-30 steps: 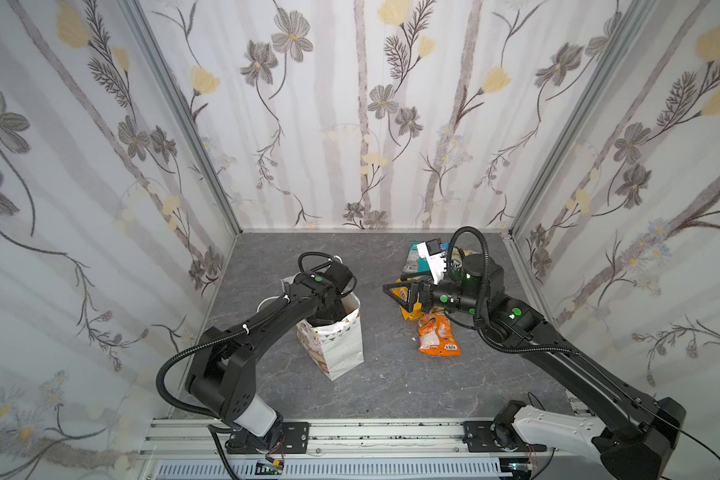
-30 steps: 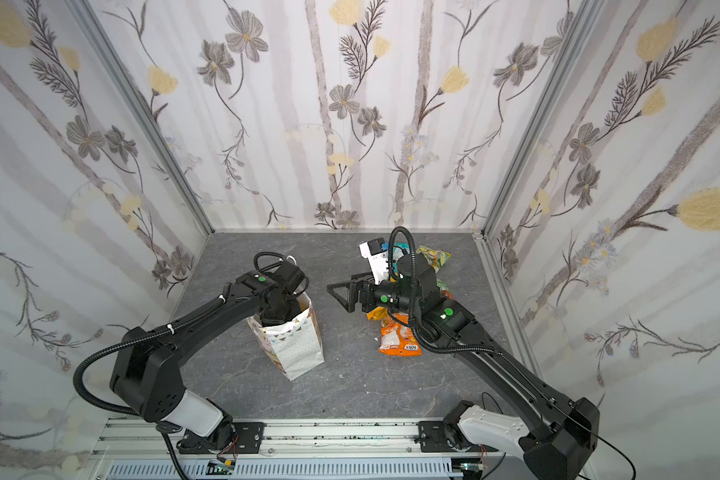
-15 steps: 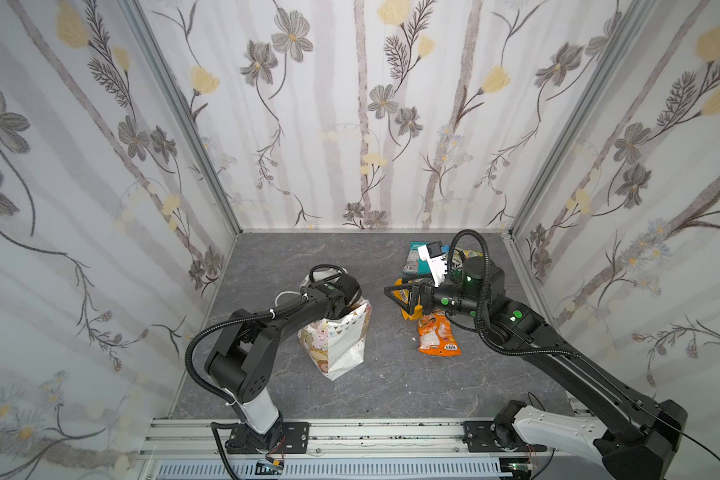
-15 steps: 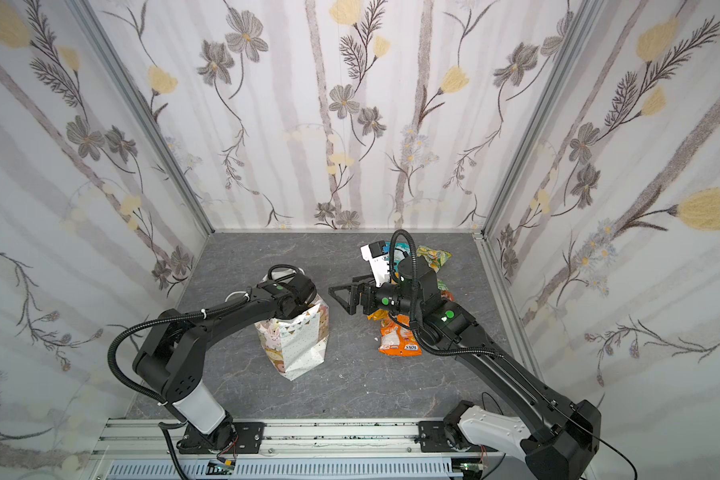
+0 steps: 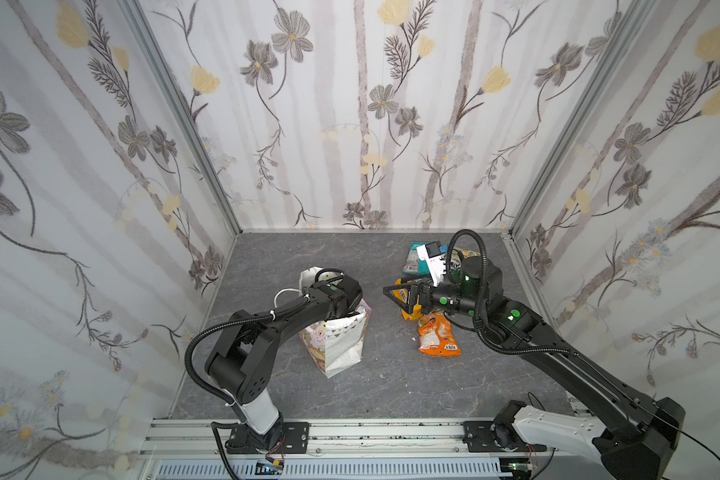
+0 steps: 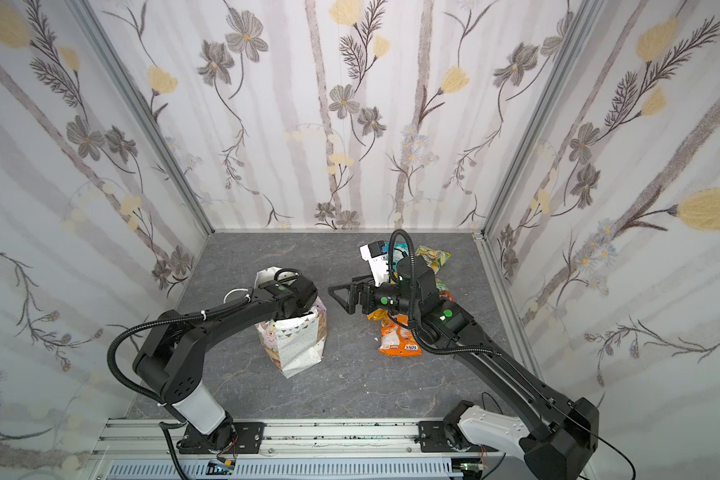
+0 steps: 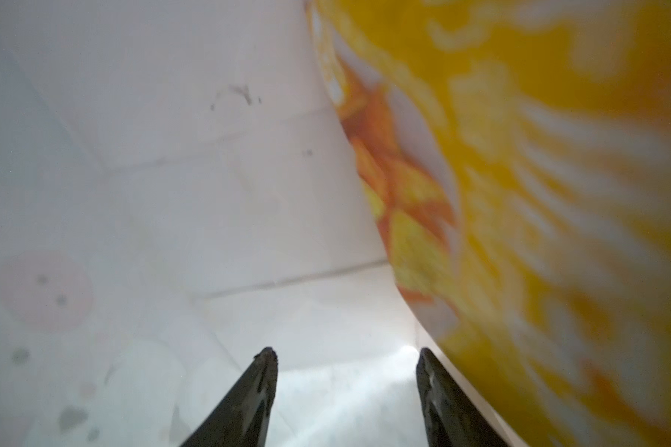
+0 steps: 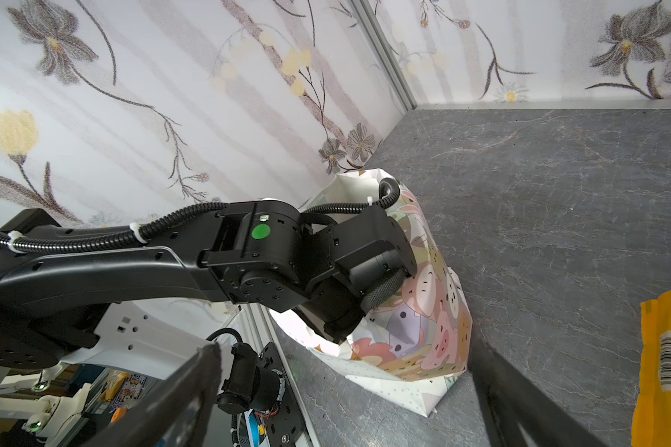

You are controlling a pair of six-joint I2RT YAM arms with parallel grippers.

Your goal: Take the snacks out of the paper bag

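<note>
The paper bag (image 5: pixel 337 345) stands on the surface (image 5: pixel 391 395), with several snacks (image 5: pixel 437 338) already out beside it. One yellow packet (image 7: pixel 539 193) is left inside, though it's blurred. My left jaws look part-open next to it, gripping nothing, and my right jaws are wide and empty.

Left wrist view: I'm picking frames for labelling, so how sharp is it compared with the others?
Left wrist view: the yellow packet is badly blurred, close to the lens; the paper bag wall looks soft and backlit. Right wrist view: bag sharp, that arm's own fingers blurred. Both top views: crisp, evenly lit.
</note>
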